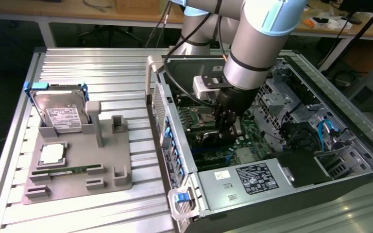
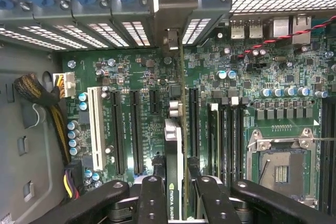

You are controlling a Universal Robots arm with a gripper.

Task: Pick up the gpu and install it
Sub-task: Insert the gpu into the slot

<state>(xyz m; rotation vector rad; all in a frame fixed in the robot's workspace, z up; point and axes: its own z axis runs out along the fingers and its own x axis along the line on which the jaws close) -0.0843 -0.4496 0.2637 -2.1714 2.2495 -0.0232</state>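
Observation:
The gpu (image 2: 172,145) is a thin dark card seen edge-on in the wrist view, with a green-and-white NVIDIA label near my fingers. My gripper (image 2: 175,167) is shut on it, one black finger (image 2: 155,182) on each side. The card hangs over the green motherboard (image 2: 142,66), in line with the black expansion slots (image 2: 193,121), its far end reaching toward the case's rear slot openings. I cannot tell whether it touches a slot. In the exterior view my gripper (image 1: 227,127) is lowered inside the open computer case (image 1: 173,145).
On the exterior view's left, a grey fixture (image 1: 118,167) holds a silver hard drive in a blue frame (image 1: 60,109), a processor (image 1: 52,154) and a green memory stick (image 1: 66,171). Inside the case are a white slot (image 2: 96,127), cable bundle (image 2: 39,95), processor socket (image 2: 281,163) and power supply (image 1: 251,177).

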